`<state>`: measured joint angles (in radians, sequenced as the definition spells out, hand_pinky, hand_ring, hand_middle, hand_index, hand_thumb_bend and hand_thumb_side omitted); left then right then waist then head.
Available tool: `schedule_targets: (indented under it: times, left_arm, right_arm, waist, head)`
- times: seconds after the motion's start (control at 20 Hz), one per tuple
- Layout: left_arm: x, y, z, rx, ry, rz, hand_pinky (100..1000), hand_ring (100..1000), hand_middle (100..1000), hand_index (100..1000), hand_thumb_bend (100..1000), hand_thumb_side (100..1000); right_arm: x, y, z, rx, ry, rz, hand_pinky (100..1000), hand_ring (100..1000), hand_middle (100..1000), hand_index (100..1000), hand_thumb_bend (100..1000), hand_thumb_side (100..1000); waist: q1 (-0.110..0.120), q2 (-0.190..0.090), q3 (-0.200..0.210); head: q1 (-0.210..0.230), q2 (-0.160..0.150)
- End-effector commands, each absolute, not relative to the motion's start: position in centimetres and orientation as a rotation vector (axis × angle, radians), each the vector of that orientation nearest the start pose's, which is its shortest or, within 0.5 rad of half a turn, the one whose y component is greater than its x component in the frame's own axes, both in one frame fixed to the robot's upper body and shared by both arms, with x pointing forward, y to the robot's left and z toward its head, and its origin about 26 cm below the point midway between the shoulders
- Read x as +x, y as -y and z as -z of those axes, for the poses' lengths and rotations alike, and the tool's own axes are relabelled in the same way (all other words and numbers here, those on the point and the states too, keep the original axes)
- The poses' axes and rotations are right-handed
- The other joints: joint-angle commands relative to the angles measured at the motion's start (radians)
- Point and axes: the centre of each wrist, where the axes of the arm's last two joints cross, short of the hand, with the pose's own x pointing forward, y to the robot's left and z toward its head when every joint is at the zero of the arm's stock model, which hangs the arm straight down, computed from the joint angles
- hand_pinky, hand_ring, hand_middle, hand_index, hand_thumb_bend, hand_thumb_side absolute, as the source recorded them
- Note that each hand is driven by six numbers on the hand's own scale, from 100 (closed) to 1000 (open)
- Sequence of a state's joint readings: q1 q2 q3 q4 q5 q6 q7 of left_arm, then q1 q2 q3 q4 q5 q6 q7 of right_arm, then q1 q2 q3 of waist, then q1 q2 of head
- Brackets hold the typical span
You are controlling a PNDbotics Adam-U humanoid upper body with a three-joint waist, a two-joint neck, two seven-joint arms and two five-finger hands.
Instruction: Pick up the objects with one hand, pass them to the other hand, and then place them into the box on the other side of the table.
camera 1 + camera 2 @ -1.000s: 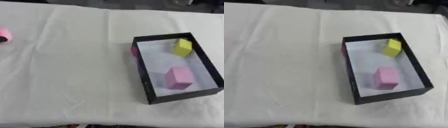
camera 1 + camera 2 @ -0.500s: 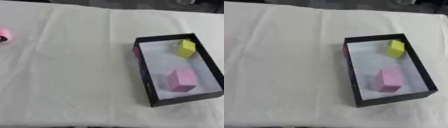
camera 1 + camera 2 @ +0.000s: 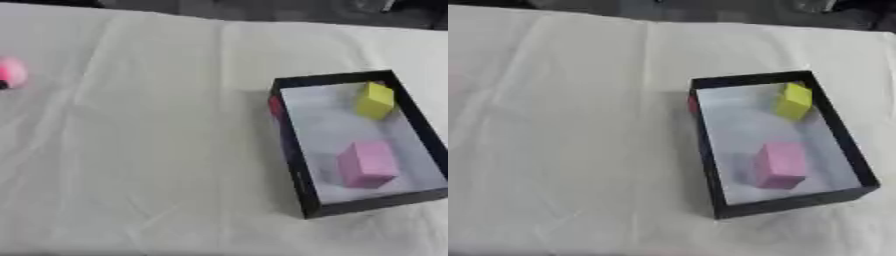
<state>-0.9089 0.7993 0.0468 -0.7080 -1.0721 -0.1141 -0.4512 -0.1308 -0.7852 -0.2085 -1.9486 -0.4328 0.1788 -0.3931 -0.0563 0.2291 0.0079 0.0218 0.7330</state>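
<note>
Left eye view: the black box [image 3: 297, 170] holds a yellow block [image 3: 376, 100] and a pink block [image 3: 366, 163]; no robot hand shows, so hand state cannot be told.

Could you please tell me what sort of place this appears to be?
Probably a lab or test bench for sorting trials: a table under a creased white cloth, a black box holding a yellow block and a pink block. No robot hand shows.
</note>
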Motion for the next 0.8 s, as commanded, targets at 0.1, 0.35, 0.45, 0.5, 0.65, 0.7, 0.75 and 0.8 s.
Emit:
schedule_targets:
  times: [0.1, 0.35, 0.45, 0.5, 0.65, 0.7, 0.75, 0.8]
  left_arm:
    - [42.6, -48.9, -24.7, 1.207, 0.808, 1.161, 888, 877, 808, 776, 470, 332]
    - [42.8, -48.8, -24.2, 1.213, 0.818, 1.138, 895, 876, 803, 770, 356, 264]
    - [42.9, -48.7, -24.0, 1.201, 0.83, 1.13, 902, 876, 806, 788, 361, 307]
    - [42.9, -48.7, -23.8, 1.194, 0.835, 1.128, 903, 877, 805, 796, 371, 319]
    - [43.1, -48.4, -23.6, 1.174, 0.847, 1.131, 905, 876, 802, 798, 388, 343]
    - [43.2, -48.3, -23.6, 1.172, 0.85, 1.128, 905, 876, 802, 796, 385, 340]
    - [43.3, -48.2, -23.6, 1.174, 0.854, 1.126, 902, 875, 800, 789, 362, 322]
    - [43.3, -48.0, -23.5, 1.181, 0.857, 1.121, 900, 874, 798, 783, 347, 310]
  right_arm:
    - [27.1, 38.3, -24.4, -0.571, 2.006, 0.022, 737, 940, 845, 977, 100, 598]
    - [27.1, 38.3, -24.2, -0.57, 2.001, 0.019, 741, 942, 843, 979, 100, 644]
    - [27.1, 38.3, -24.1, -0.569, 1.999, 0.017, 743, 942, 843, 980, 100, 652]
    - [27.1, 38.3, -24.1, -0.569, 1.998, 0.016, 743, 942, 842, 980, 100, 653]
    - [27.1, 38.3, -24.0, -0.568, 1.995, 0.012, 744, 943, 843, 982, 100, 655]
    - [27.1, 38.2, -23.9, -0.567, 1.993, 0.011, 744, 943, 843, 982, 100, 655]
    - [27.1, 38.2, -23.9, -0.566, 1.991, 0.01, 744, 943, 843, 982, 100, 656]
    - [27.1, 38.2, -23.8, -0.565, 1.989, 0.011, 744, 943, 843, 982, 100, 657]
  waist:
    - [0.003, 0.004, -0.002]
    - [0.004, 0.006, -0.004]
    - [0.004, 0.007, -0.006]
    - [0.004, 0.008, -0.007]
    - [0.004, 0.009, -0.009]
    - [0.005, 0.01, -0.01]
    - [0.005, 0.011, -0.011]
    - [0.005, 0.011, -0.011]
  head:
    - [0.004, -0.017]
    - [0.005, -0.02]
    - [0.006, -0.021]
    - [0.006, -0.022]
    - [0.007, -0.024]
    - [0.008, -0.024]
    - [0.01, -0.025]
    - [0.012, -0.026]
